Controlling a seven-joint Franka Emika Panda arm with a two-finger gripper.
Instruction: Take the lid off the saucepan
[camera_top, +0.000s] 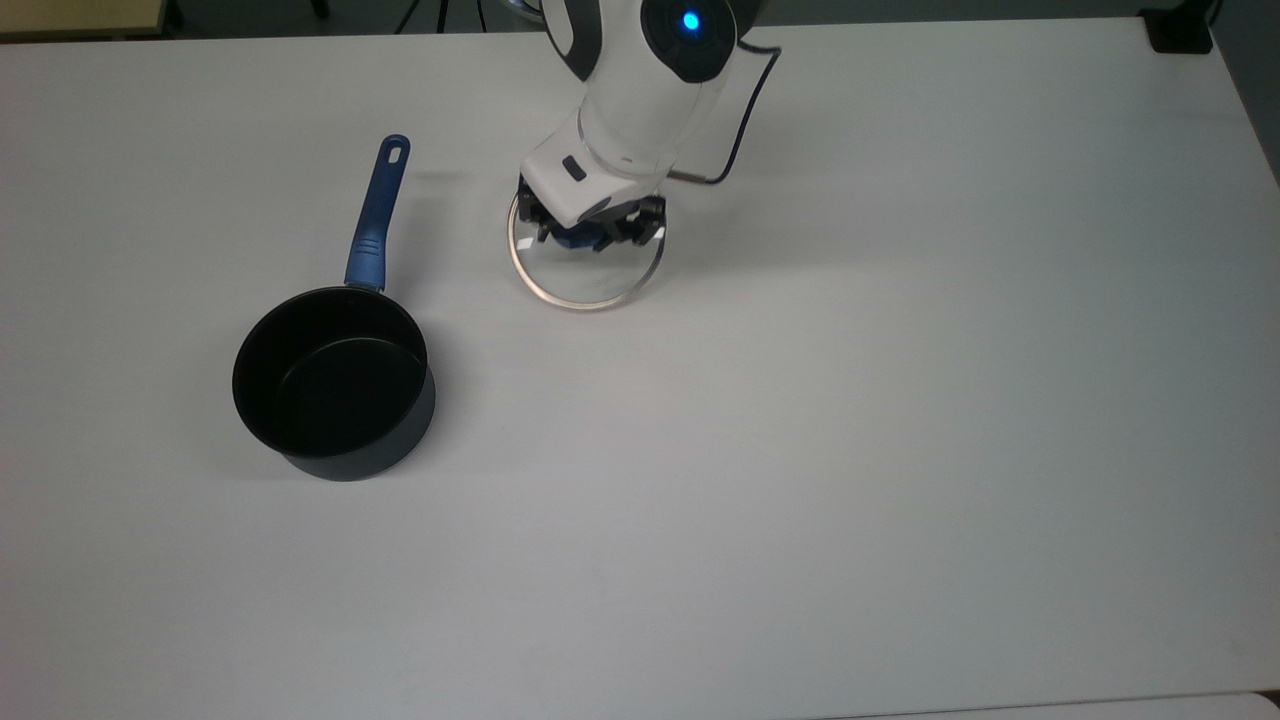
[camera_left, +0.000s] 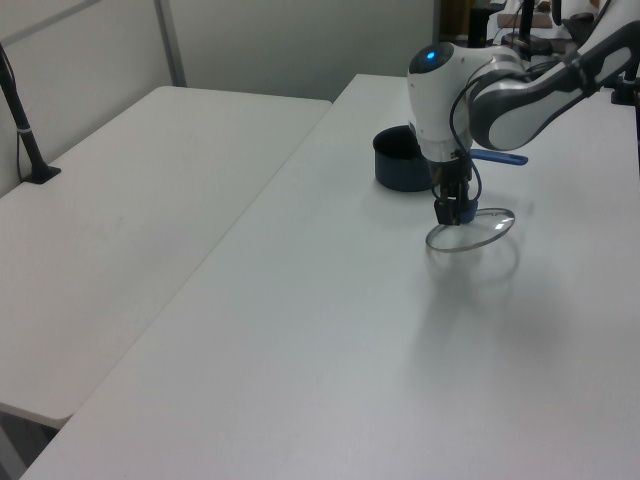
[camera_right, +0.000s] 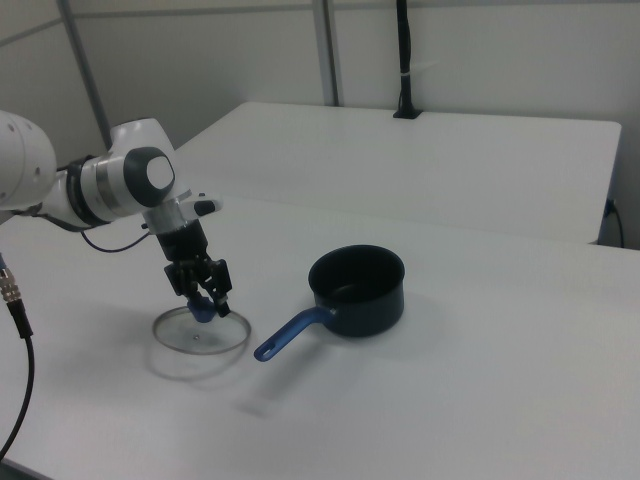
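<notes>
End effector clenched on knob of lid, lid tilted, low over worktop near its far edge in the top view. Pan uncovered, well apart toward the top view's left, handle pointing at far edge.

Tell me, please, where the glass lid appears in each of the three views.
Top view: the lid is upper centre, right of the saucepan.
Left view: the lid is right of centre, nearer than the saucepan.
Right view: the lid is lower left.
Shared landmark: the saucepan's blue handle.
</notes>
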